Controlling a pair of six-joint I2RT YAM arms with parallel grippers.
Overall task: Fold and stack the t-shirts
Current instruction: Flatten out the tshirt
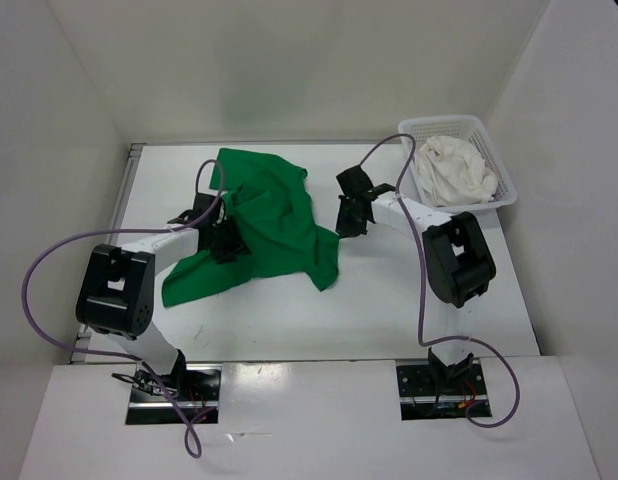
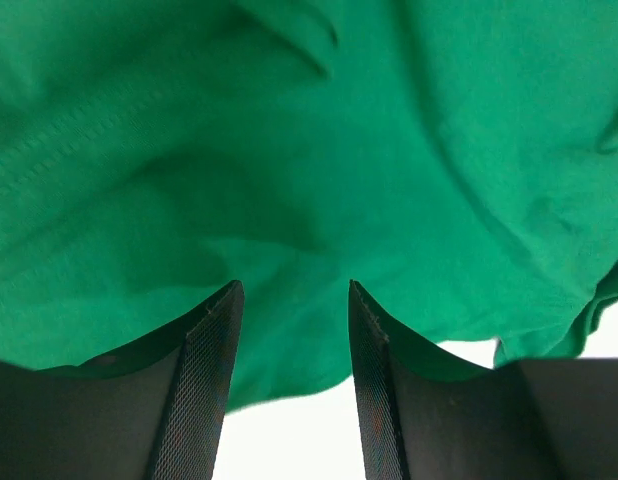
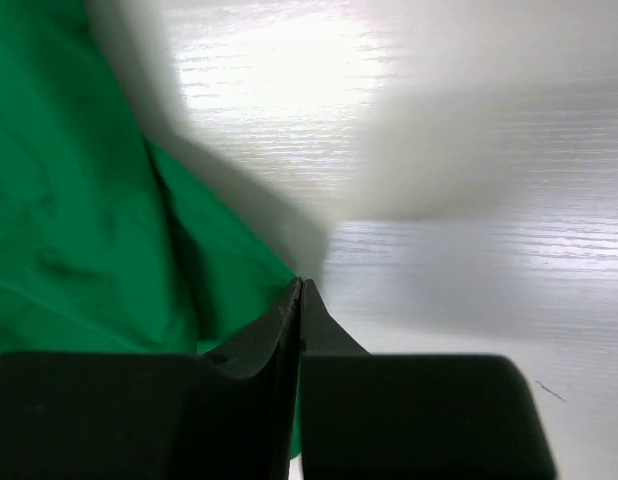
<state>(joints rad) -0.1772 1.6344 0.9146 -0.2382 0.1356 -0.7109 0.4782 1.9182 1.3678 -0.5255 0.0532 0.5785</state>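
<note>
One green t-shirt [image 1: 274,225] spread out, one white t-shirt [image 1: 454,170] in one basket [image 1: 439,121] — left jaws open, right jaws closed.

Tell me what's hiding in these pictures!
- Right wrist view: whether the shut right gripper pinches the green shirt; its own fingers block it.
- Top view: anything under the white shirt in the basket.
- Left wrist view: past the left gripper, the shirt's outline is cut off.

Right pincer [image 3: 301,288], jaws tight together, at the edge of the green t-shirt [image 3: 79,230] on the white table [image 3: 469,250].
</note>
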